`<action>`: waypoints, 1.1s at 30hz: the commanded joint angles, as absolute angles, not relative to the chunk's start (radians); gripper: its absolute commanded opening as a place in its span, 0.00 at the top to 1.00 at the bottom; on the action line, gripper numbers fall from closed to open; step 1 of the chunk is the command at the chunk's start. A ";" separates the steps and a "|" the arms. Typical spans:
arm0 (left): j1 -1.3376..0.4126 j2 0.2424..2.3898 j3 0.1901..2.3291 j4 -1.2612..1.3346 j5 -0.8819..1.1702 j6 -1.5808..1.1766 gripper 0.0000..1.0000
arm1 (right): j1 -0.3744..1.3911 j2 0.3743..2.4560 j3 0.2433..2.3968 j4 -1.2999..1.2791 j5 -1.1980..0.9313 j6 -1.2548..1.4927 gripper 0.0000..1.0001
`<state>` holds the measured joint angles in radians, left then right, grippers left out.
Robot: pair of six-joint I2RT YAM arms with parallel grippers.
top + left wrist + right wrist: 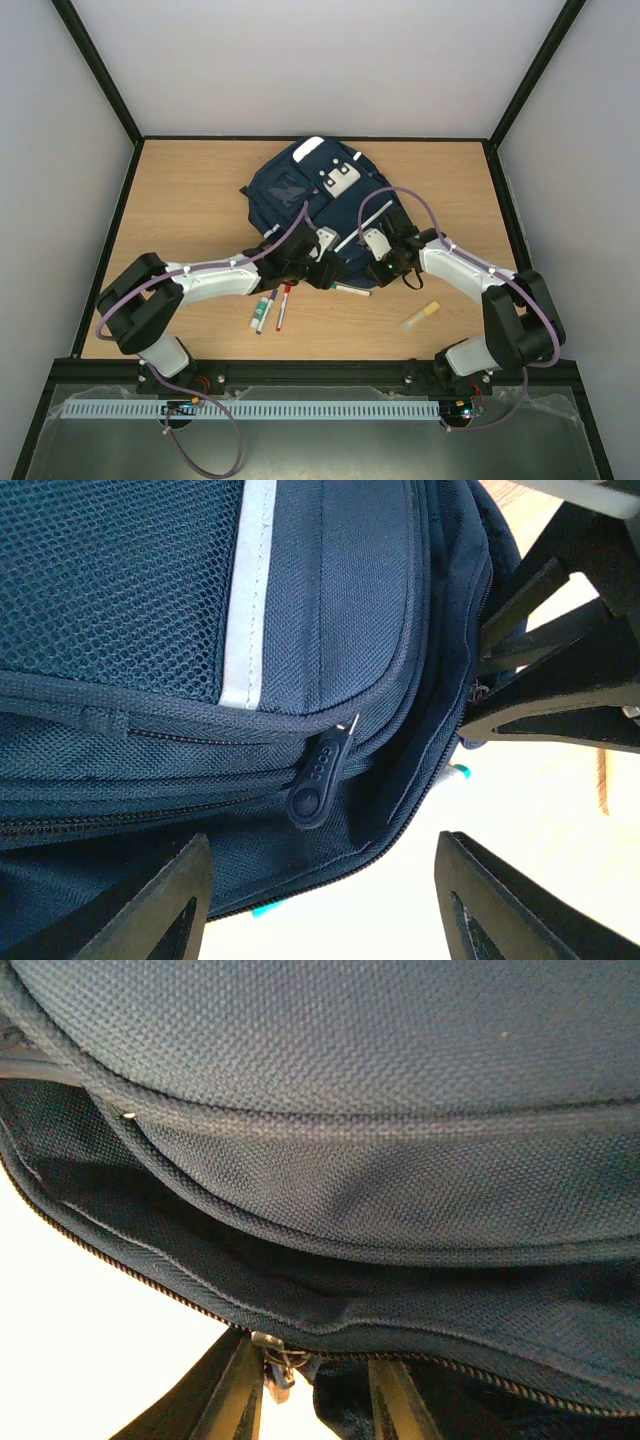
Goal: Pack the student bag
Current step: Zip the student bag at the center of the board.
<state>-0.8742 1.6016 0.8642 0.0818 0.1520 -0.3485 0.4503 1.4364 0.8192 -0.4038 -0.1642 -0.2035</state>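
- A wooden table (200,180) carries the student bag (300,190), which lies flat in navy mesh and weave. A pale stripe (245,600) crosses its front, and one zipped seam along its near side gapes.
- At the bag's near-left corner, the left gripper (320,910) hangs with its jaws wide apart and holds nothing.
- At the bag's near-right edge, the right gripper (315,1400) has its jaws narrowly astride a zip slider (272,1360). Whether they have clamped it cannot be told.
- Markers (268,308) and a yellow stick (420,316) lie loose just off the bag's near side.
- A black zip pull (315,780) dangles on the bag by the left gripper.
- Risk: with nothing pinning the bag, a tug on the slider could drag it or snag fabric.
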 commanded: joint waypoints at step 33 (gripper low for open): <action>-0.916 1.825 0.920 0.350 0.257 -0.235 0.79 | 0.454 1.464 0.863 -0.494 -0.143 -0.208 0.83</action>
